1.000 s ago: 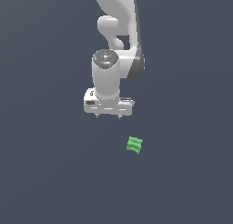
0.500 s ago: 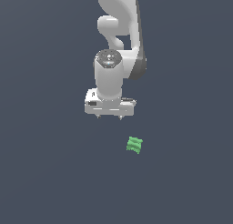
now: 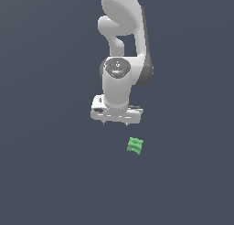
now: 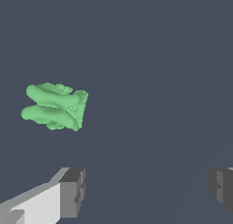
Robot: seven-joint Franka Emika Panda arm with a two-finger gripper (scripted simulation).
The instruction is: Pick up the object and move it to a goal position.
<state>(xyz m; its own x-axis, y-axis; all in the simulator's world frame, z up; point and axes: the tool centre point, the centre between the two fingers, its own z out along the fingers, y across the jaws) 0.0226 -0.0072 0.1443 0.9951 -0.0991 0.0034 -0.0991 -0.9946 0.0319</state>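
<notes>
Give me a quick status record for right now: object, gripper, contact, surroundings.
object: small green ridged piece, lying on the dark flat surface
gripper: white gripper, fingers spread wide, nothing between them
contact: none; the gripper is apart from the green piece
relative position: in the exterior view the green piece sits below the gripper and slightly toward that view's right; in the wrist view it lies off to one side, not between the fingers
goal marker: none visible in either view
task stage: object not yet grasped

light: even, flat | shadows: none cast | focus: sharp | glare: none
</notes>
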